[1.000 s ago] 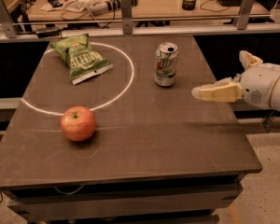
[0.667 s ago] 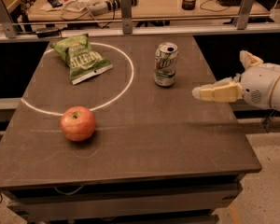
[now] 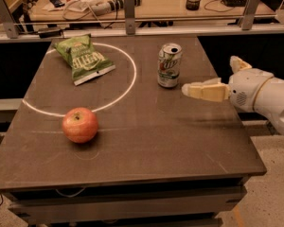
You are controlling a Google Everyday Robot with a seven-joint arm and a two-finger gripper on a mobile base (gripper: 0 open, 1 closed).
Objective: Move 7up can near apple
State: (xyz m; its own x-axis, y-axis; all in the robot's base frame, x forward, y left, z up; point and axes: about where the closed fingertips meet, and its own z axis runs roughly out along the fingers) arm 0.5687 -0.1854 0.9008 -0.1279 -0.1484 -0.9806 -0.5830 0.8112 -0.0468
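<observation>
The 7up can (image 3: pixel 169 65) is standing upright on the desk (image 3: pixel 151 141), toward the far right part of the dark top, with its opened pull-tab end facing up. It is sitting just outside the right edge of a white circle (image 3: pixel 130 82) drawn on the surface. The apple (image 3: pixel 80 125) is resting well apart from the can, toward the near left of the desk, just outside the circle's near arc. A green crinkled chip bag (image 3: pixel 84 58) is lying flat inside the circle at the far left, its lower corner reaching toward the middle.

The claw (image 3: pixel 210 75) is hovering at the right side of the desk, coming in from the right on a white arm (image 3: pixel 270 96). Its two tan fingers are spreading apart and gripping nothing: the lower finger (image 3: pixel 203 90) is pointing left toward the can, its tip sitting near the can's lower right side without touching it, while the other finger (image 3: pixel 239 63) is sticking up farther to the right. The claw is casting a faint shadow on the desk below it.

Behind the desk, a metal rail (image 3: pixel 132 31) is running across, and beyond it a lighter workbench (image 3: pixel 161 6) is carrying cables, a small dark cup (image 3: pixel 193 3) and other clutter too small to tell apart.
</observation>
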